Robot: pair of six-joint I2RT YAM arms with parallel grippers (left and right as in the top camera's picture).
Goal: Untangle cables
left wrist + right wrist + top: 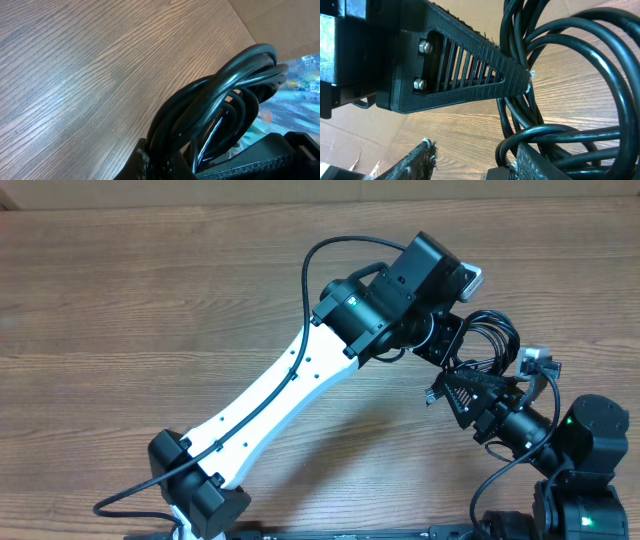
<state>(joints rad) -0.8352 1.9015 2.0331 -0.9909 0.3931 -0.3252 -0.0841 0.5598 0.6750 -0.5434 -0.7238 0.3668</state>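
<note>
The cables (494, 332) are a bundle of black cords looped together at the right of the wooden table. My left gripper (447, 346) reaches in from the left and is shut on the bundle. In the left wrist view the cords (225, 90) rise out of the pinched jaws of the left gripper (157, 159). My right gripper (463, 392) sits just below the bundle, open. In the right wrist view bare wood shows between the fingers of the right gripper (475, 150). One cable loop (600, 65) hangs over the right-hand finger (545, 160). The left gripper's ribbed finger (470, 75) crosses above.
The left arm's white link (290, 380) runs diagonally across the table (120, 330) from the bottom left. The right arm's base (590, 440) stands at the bottom right. Cardboard (300, 192) lines the table's far edge.
</note>
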